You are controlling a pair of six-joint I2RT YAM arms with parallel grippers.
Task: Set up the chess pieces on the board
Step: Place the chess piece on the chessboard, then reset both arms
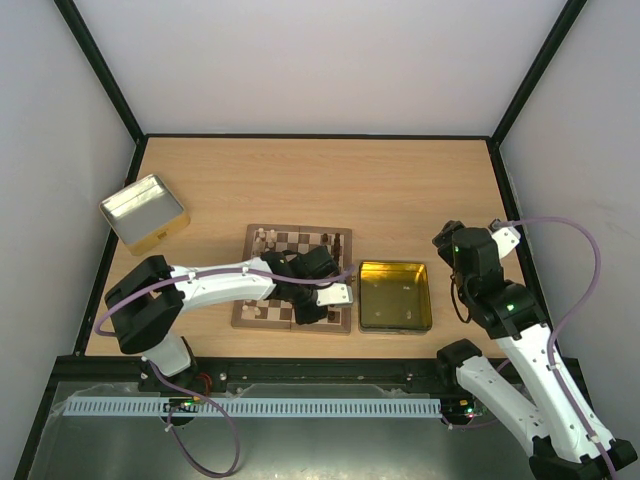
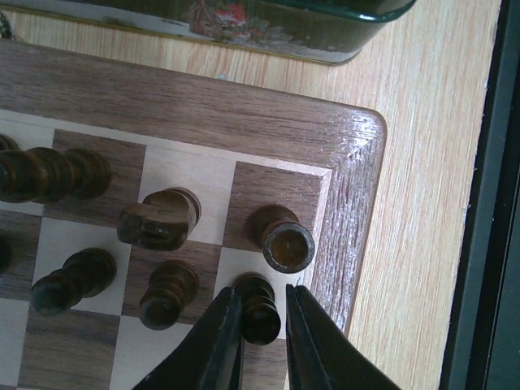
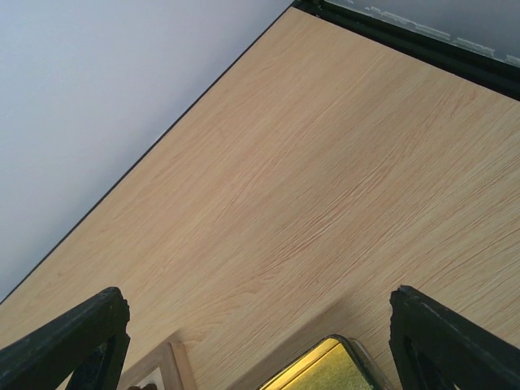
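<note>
The board [image 1: 300,240] lies mid-table, and its near right corner fills the left wrist view [image 2: 244,114]. Several dark brown chess pieces stand there, among them a rook [image 2: 286,244] on the corner square and a knight [image 2: 158,221] beside it. My left gripper [image 2: 262,292] [image 1: 308,310] straddles a dark pawn [image 2: 258,313] that stands in front of the rook. Its jaws are narrowly apart, with a thin gap on the right side. Cream pieces [image 1: 264,238] stand at the board's far left. My right gripper [image 3: 256,305] [image 1: 447,240] is wide open and empty, above bare table.
An open yellow-gold tin [image 1: 395,296] sits right of the board, and its corner shows in the right wrist view [image 3: 325,370]. Its printed side wall shows in the left wrist view [image 2: 244,24]. A silver tin [image 1: 143,212] lies at the far left. The black frame rail [image 2: 496,244] runs close to the board's corner.
</note>
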